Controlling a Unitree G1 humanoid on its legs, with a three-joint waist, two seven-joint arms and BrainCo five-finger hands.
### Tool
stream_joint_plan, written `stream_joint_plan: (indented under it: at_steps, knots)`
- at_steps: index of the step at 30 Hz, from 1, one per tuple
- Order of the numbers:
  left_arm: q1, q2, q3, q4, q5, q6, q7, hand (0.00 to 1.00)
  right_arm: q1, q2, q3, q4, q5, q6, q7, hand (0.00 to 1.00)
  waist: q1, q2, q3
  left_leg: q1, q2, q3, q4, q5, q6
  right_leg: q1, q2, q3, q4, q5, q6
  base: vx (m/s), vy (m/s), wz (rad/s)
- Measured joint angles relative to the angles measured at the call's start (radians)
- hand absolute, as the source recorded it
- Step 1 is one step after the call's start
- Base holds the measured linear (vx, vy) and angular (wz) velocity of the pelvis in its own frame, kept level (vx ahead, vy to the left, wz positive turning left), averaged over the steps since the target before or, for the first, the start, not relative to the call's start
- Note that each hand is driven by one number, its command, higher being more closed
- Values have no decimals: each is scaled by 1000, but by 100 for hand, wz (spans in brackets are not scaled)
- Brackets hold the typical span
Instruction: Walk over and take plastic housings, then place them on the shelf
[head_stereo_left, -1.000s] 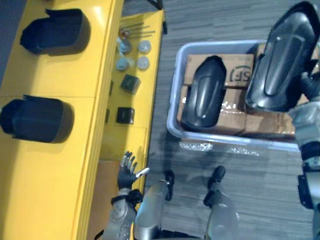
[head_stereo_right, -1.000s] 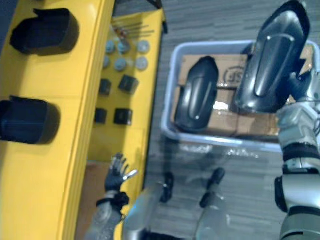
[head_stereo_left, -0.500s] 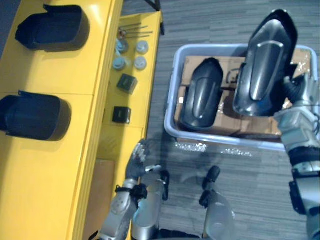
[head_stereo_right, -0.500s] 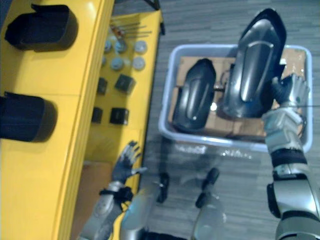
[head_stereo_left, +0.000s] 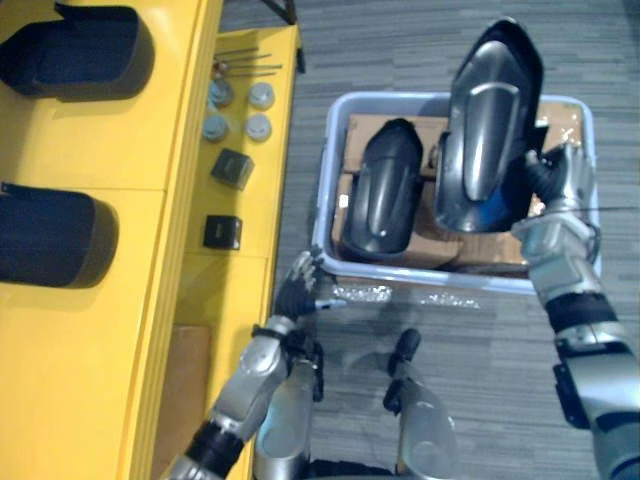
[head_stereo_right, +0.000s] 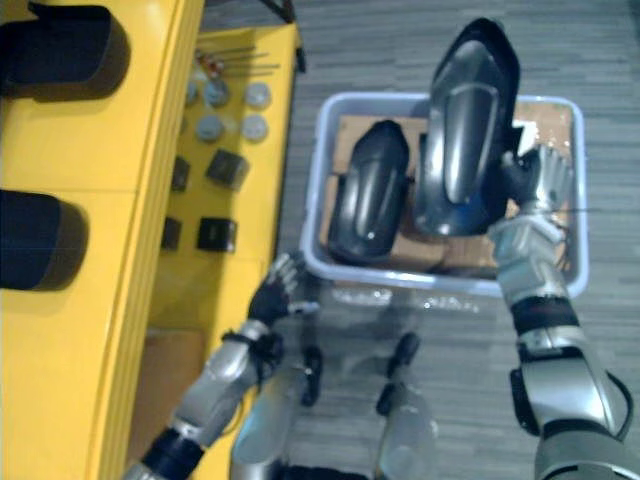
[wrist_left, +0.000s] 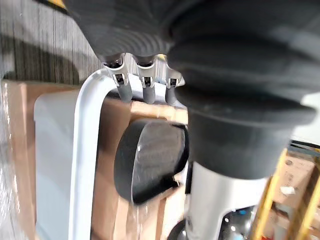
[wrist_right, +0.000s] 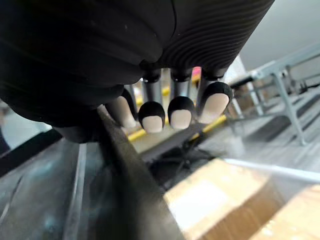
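My right hand (head_stereo_left: 556, 186) is shut on a long glossy dark plastic housing (head_stereo_left: 486, 130), held upright above the grey bin (head_stereo_left: 460, 283). In the right wrist view its fingertips (wrist_right: 180, 113) curl over the housing's edge (wrist_right: 125, 175). A second dark housing (head_stereo_left: 383, 190) lies in the bin on cardboard and also shows in the left wrist view (wrist_left: 150, 160). Two black housings (head_stereo_left: 75, 50) (head_stereo_left: 50, 235) rest on top of the yellow shelf (head_stereo_left: 175, 150). My left hand (head_stereo_left: 298, 290) hovers open by the bin's near left corner, its fingers (wrist_left: 145, 90) just above the rim (wrist_left: 82, 150).
The shelf's lower tier (head_stereo_left: 250, 260) carries small black blocks (head_stereo_left: 222, 232), pale round caps (head_stereo_left: 238, 110) and thin rods. Grey carpet floor lies between shelf and bin. Clear wrapping (head_stereo_left: 365, 293) lies in front of the bin.
My right hand has brought the held housing leftward over the bin's middle. My left hand has swung from beside the shelf toward the bin's corner. The whole picture has shifted too.
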Motion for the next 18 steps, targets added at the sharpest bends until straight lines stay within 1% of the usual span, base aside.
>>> stream_joint_plan:
  at_steps: [3, 4, 5, 6, 8, 10, 11, 13, 15, 18]
  knots:
    - [-67, -4, 22, 39, 4, 13, 48, 0, -24, 28, 1, -8, -12, -4, -17, 100, -10, -9, -2, -1, 7, 4, 9, -3, -2, -1, 7, 6, -1, 0, -1, -60, 37, -10]
    - [-102, -5, 34, 63, 23, 23, 71, 0, -38, 44, 1, -8, -19, -4, -18, 100, -17, -16, -1, -1, 10, 6, 14, -4, -4, -1, 11, 8, -1, 1, -2, -69, 39, -10]
    - [-146, -4, 37, 94, 34, 43, 98, 0, -47, 56, 1, -10, -25, -5, -19, 100, -20, -23, -1, -1, 15, 10, 17, -6, -7, -3, 15, 12, -1, 1, -4, -68, 40, -12]
    - [-169, -4, 38, 111, 36, 52, 111, 0, -51, 61, 1, -15, -26, -6, -21, 100, -21, -27, -1, -1, 17, 14, 18, -6, -7, -5, 17, 15, -1, 1, -4, -58, 38, -21]
    - [-245, -4, 51, 183, 37, 80, 154, 0, -72, 77, 19, -37, -28, -16, -42, 100, -25, -43, 0, -4, 23, 28, 18, -7, -9, -23, 21, 36, 0, 5, -9, -54, 41, -26]
    - [-299, -7, 68, 230, 33, 93, 183, 0, -86, 81, 30, -39, -45, -31, -53, 100, -37, -49, -1, -19, 26, 29, 24, -7, -9, -36, 23, 38, 2, 7, -11, -43, 47, -10]
    - [-333, -6, 76, 261, 25, 99, 199, 0, -93, 88, 34, -39, -46, -31, -58, 100, -42, -50, 0, -23, 28, 30, 29, -8, -11, -41, 26, 40, 2, 10, -14, -33, 49, -6]
    - [-362, -5, 82, 283, 0, 106, 202, 0, -105, 104, 42, -39, -47, -30, -58, 100, -50, -51, 0, -22, 31, 35, 31, -9, -12, -49, 27, 48, 11, 13, -14, -21, 55, -12]
    - [-380, -6, 84, 283, -33, 106, 202, 0, -118, 110, 58, -39, -59, -31, -58, 100, -49, -51, 0, -23, 32, 53, 31, -9, -11, -61, 27, 62, 17, 13, -14, -25, 62, -18]
    - [-407, -8, 87, 296, -131, 103, 182, 0, -134, 115, 83, -31, -78, -31, -58, 100, -54, -51, 0, -35, 32, 55, 34, -10, -10, -78, 26, 68, 27, 13, -14, -36, 52, -6]
